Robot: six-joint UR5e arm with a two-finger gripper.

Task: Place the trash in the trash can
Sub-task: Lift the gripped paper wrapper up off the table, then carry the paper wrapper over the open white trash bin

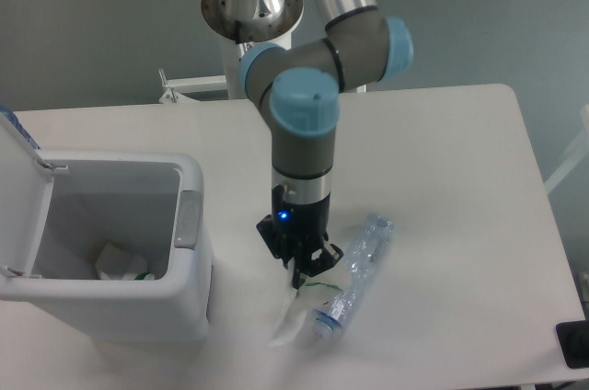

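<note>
The hand [308, 266] gripped a blurred plastic wrapper [293, 321] beside the bottle [357, 272], presumably bound for the open bin [189, 215].

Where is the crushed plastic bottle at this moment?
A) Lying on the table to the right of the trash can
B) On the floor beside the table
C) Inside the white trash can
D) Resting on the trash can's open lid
A: the crushed plastic bottle lies on the white table, to the right of the trash can and below the end effector, not inside the can.
</note>
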